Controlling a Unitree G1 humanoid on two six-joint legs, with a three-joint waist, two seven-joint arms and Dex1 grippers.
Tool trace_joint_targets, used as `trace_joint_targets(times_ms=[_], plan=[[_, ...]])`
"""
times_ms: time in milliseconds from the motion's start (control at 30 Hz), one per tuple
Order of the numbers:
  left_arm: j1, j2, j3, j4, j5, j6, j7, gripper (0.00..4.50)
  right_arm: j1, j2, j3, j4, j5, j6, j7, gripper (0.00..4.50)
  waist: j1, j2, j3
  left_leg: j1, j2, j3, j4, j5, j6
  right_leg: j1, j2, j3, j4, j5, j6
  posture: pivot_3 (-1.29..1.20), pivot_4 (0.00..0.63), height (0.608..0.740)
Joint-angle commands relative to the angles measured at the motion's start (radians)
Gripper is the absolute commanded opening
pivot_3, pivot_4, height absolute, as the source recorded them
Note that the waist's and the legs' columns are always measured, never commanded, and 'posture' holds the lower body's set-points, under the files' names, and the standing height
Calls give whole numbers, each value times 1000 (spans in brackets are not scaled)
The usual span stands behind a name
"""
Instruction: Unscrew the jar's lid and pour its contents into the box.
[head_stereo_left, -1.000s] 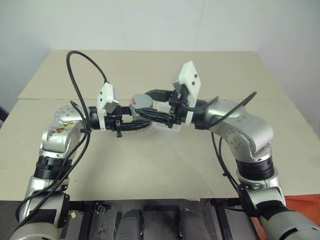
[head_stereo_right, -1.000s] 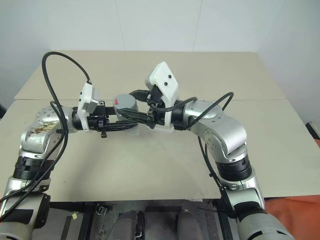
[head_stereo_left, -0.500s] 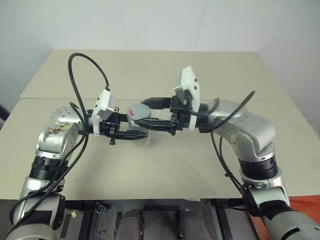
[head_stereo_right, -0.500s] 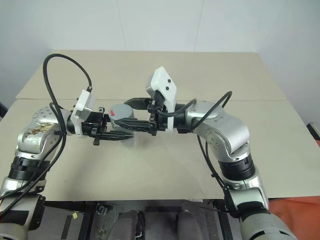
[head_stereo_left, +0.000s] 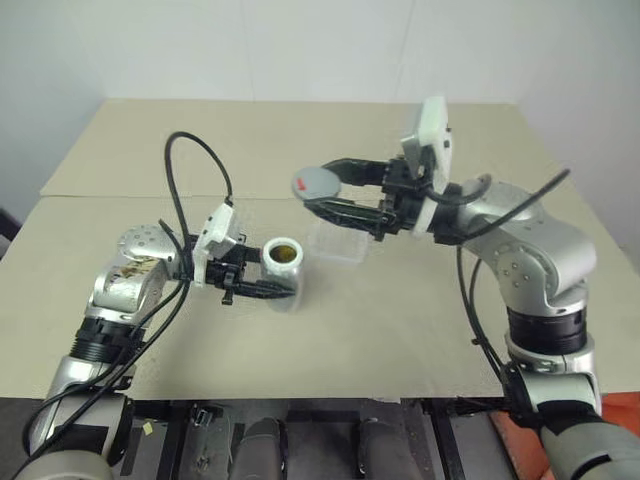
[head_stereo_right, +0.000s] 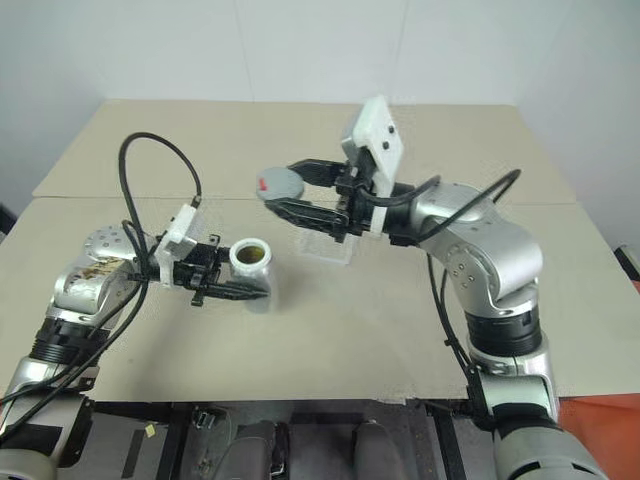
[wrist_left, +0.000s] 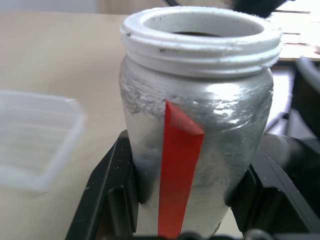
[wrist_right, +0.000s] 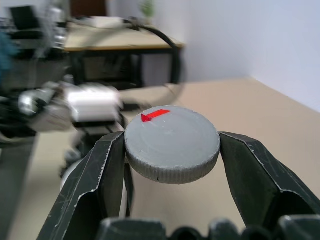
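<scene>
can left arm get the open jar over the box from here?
Probably yes. The left gripper holds the jar just beside the box, with bare table between. The right gripper, holding the lid, hangs above the box and may crowd it.

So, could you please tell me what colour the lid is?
Grey lid with a red mark, clearest in the right wrist view.

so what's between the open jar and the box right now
Nothing: in the left eye view, bare table separates the jar from the box.
</scene>
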Motion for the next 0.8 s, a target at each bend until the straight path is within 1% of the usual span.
trace_joint_targets(times_ms=[33, 200, 300, 400, 533, 600, 733, 800], plan=[[-1, 6, 67, -35, 7, -18, 93, 1959, 56, -20, -78, -43, -17, 7, -85, 2826, 0, 0, 0, 0, 0, 0, 0, 0, 0, 0, 0, 0, 0, 0, 0, 0, 150, 740], [0, -1, 106, -39, 27, -18, 215, 1959, 161, -25, -127, -61, -71, 48, -245, 2826, -3, 0, 0, 0, 0, 0, 0, 0, 0, 0, 0, 0, 0, 0, 0, 0, 150, 740], [-10, -17, 115, -55, 29, 7, 286, 1959, 194, -27, -87, -24, -170, 53, -343, 2826, -4, 0, 0, 0, 0, 0, 0, 0, 0, 0, 0, 1, 0, 0, 0, 0, 150, 740], [-17, -31, 123, -75, 18, 31, 334, 1959, 201, 12, -61, 48, -254, 45, -439, 2826, -6, 0, 0, 0, 0, 0, 0, 0, 0, 0, 0, 1, -1, 0, 0, 0, 150, 740], [-24, -54, 115, -72, 48, 23, 406, 1959, 203, 79, -5, 197, -383, -47, -540, 2826, -7, 0, 0, 0, 0, 1, 0, 0, 0, -1, 0, 1, -1, 0, 0, 0, 150, 740], [-20, -59, 112, -85, 50, 26, 428, 1959, 192, 127, -18, 261, -407, -65, -584, 2826, -6, 0, 0, 0, 0, 1, 0, 0, 0, -1, 0, 1, -1, 0, 0, 0, 150, 740], [-3, -66, 112, -117, 46, 43, 468, 1959, 189, 183, -28, 358, -454, -99, -636, 2826, -6, 0, 0, 0, 0, 1, 0, 0, 0, -1, 0, 1, 0, 0, 0, 0, 150, 740], [-1, -70, 114, -135, 35, 62, 484, 1959, 192, 196, -24, 390, -467, -112, -639, 3542, -6, 0, 0, 0, 0, 1, 0, 0, 0, 0, 0, 1, 0, 0, 0, 0, 150, 740]])
